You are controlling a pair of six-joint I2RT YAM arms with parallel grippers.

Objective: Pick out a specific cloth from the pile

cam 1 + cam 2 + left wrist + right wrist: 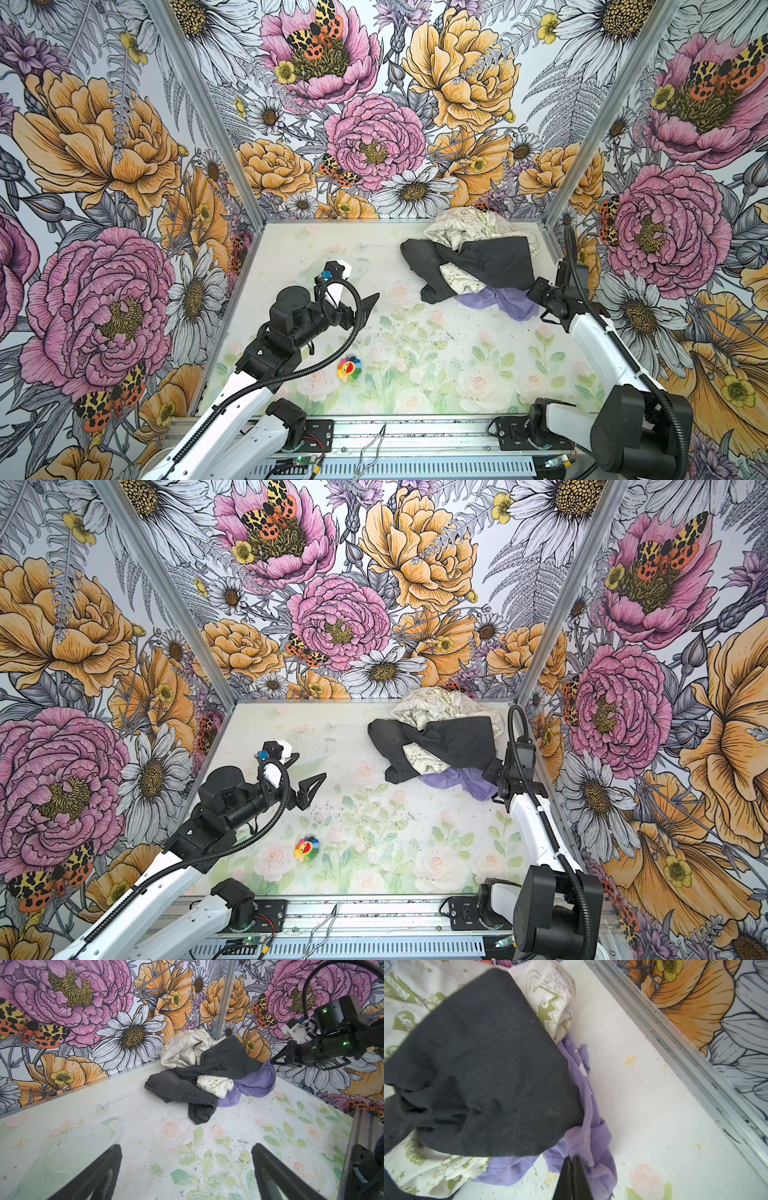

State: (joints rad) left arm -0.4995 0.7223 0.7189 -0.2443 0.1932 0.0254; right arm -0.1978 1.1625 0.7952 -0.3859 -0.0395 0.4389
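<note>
Grab looks done: right gripper (pixel 572 1159) pinches a fold of the lavender cloth (pixel 591 1126), half buried under the black garment (pixel 483 1064) in the pile (pixel 469 232). Pull-out's not done yet; left gripper (pixel 186 1145) hangs spread wide.

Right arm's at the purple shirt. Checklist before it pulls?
1. Right tool shut on lavender cloth: ok, the jaws are closed on a fold at its edge.
2. Only lavender in the grip: ok, the black garment ends beside the jaws, not between them.
3. Cloth free of the pile: not ok, the black garment and the cream cloth lie over it.
4. Left tool out of the way: ok, it is open, empty and apart from the pile.
5. How much lavender is buried: cannot tell.
</note>
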